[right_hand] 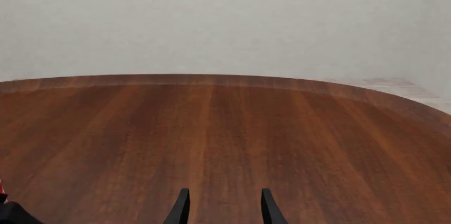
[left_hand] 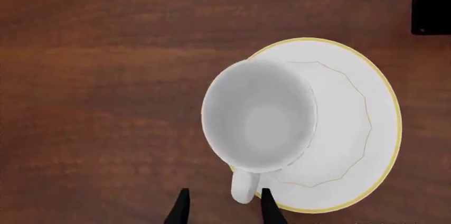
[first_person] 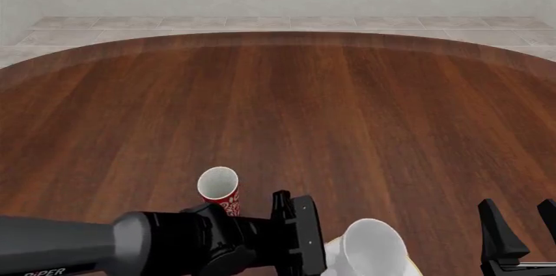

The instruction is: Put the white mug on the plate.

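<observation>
The mug (left_hand: 259, 115) stands upright on the plate (left_hand: 373, 102), set toward the plate's 9 o'clock side so that its body overhangs that rim as seen from above in the left wrist view, while a wide crescent of bare plate shows from about 12 to 5 o'clock. Its handle (left_hand: 244, 187) points toward the left gripper (left_hand: 223, 205), whose two black fingertips are spread apart; the handle's end sits near one tip, but whether they touch I cannot tell, and nothing looks clamped between them. In the front view the left arm (first_person: 156, 243) lies across the lower edge, with the mug at about 3 o'clock from its wrist and a red cup (first_person: 219, 189) standing on the table (first_person: 287, 107) at about 11 o'clock from the white mug, well clear of the plate. The right gripper (right_hand: 223, 205) looks out over bare wood with its fingers parted and nothing between them. I judge the placing to be essentially done and the step in hand to be the release and retreat. The next move calls for the left fingers to stay wide and back away along the line of the handle, then lift, without catching the loop and dragging or tipping the mug off the near rim.
</observation>
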You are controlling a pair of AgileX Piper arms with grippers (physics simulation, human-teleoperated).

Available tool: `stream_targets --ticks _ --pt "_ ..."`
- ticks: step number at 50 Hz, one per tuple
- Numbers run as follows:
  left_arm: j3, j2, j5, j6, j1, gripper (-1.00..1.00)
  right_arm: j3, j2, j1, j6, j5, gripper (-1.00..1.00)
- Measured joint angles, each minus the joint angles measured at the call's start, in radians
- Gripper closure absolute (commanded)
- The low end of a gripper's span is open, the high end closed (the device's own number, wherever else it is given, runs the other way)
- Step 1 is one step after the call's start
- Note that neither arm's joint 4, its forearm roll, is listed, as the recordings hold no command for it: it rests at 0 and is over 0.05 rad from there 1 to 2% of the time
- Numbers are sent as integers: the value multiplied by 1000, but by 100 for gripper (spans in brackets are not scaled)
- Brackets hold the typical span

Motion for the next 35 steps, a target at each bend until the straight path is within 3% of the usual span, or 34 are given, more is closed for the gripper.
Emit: stream_targets --ticks 35 --pt "-5 -29 38 18 4 -100 0 0 0 0 0 -100"
